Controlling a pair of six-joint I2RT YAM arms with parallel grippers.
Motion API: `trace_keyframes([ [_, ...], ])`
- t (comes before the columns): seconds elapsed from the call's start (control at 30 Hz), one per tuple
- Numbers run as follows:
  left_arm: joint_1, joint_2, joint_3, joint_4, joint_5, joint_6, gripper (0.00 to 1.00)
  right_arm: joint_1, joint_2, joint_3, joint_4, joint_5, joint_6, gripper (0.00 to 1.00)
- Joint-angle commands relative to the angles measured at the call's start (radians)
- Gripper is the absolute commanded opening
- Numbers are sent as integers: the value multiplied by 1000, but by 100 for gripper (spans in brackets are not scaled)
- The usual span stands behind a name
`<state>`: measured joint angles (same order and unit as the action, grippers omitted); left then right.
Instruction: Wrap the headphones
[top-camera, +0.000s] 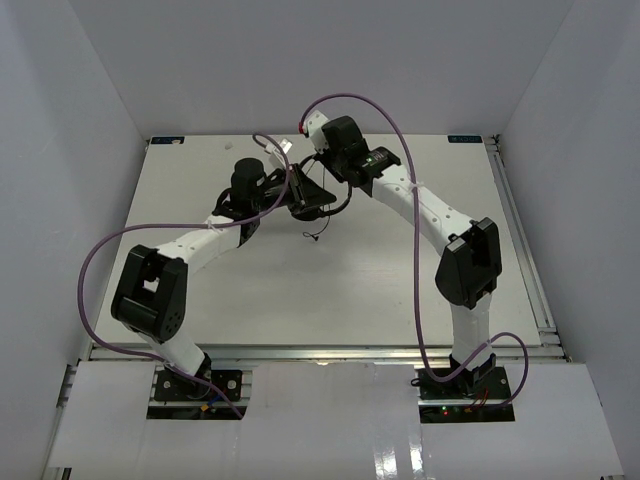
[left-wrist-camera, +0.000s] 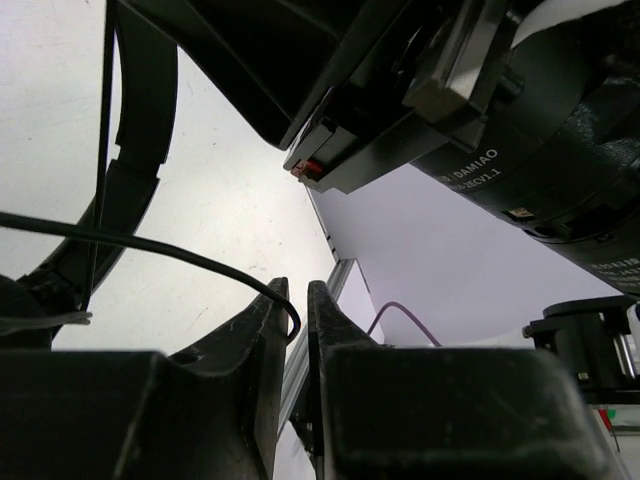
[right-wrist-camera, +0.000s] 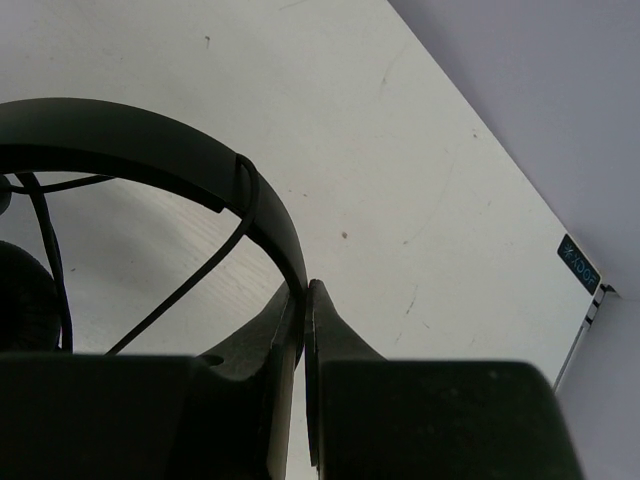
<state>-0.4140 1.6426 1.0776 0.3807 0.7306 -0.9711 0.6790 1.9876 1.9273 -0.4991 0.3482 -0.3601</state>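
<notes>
Fig. Two-arm hold over the far-centre of the flat white desk (top-camera: 400, 290).

(a) Position: the small black on-ear headphones (top-camera: 312, 200) sit between your 2 claws. You can't tell whether any part rests on the desk.

(b) Right claw (right-wrist-camera: 303, 290): clamped on the thin curved black plastic headband (right-wrist-camera: 130, 140), fingers nearly together w/ the band's arc pinched between them.

(c) Left claw (left-wrist-camera: 297, 290): fingers narrowly apart, w/ a bend of the long thin black cord (left-wrist-camera: 150, 250) lying in the gap. You can't tell whether it is pinched.

(d) Handling, est.: the set looks light. The band is springy and stiff enough to serve as your anchor, so hold it mid-arc or at its end. The cord is limp, thin and slippery. Take it close to the band and keep tension low, because a hard tug could strain its joint.

(e) Count: 1 headphone set, 1 headband, 1 cord, and 1 round black earpad (right-wrist-camera: 25, 300) in view, approx. half cropped. 2 arms, 2 claws.
</notes>
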Motion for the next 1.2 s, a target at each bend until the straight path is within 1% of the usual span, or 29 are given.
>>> trace_keyframes([
  [0.0, -41, -21, 57, -56, -87, 40, 24, -22, -7, 70, 1, -61, 83, 8],
  [0.27, -114, -22, 62, -116, -203, 107, 25, -70, 3, 106, -31, -155, 146, 8],
  [0.57, -204, -18, 17, -157, -337, 220, 31, -114, -6, 129, -66, -253, 196, 8],
  [0.77, -263, -42, -30, -155, -471, 343, 37, -142, -20, 146, -88, -318, 226, 8],
  [0.83, -279, -56, -59, -140, -513, 380, 39, -155, -25, 150, -94, -341, 235, 8],
  [1.0, -302, -95, -163, -52, -602, 451, 39, -177, -40, 150, -108, -401, 254, 8],
  [1.17, -320, -138, -277, 99, -657, 528, 38, -196, -58, 147, -110, -425, 264, 8],
])
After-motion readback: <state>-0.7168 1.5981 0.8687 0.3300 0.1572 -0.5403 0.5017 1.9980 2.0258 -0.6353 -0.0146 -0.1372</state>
